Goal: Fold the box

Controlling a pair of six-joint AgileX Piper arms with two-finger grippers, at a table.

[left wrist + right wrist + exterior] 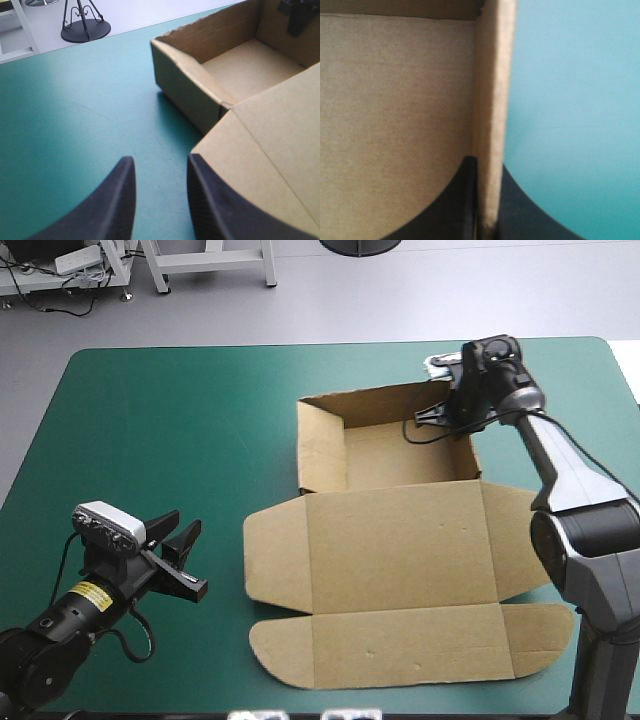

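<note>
Box (400, 540), brown, open tray with lid flat at 6 o'clock, right of centre on the tabletop (180, 420): right end effector (486, 165) clamped on its 3 o'clock wall, left end effector (188, 521) apart at 8 o'clock; risk: a sideways pull untucks that wall or drags the unheld box.

We observe bright, even light from above, casting only a soft, narrow shadow on the teal-green cover (75, 125) along the foot of the box (186, 91) wall.
</note>
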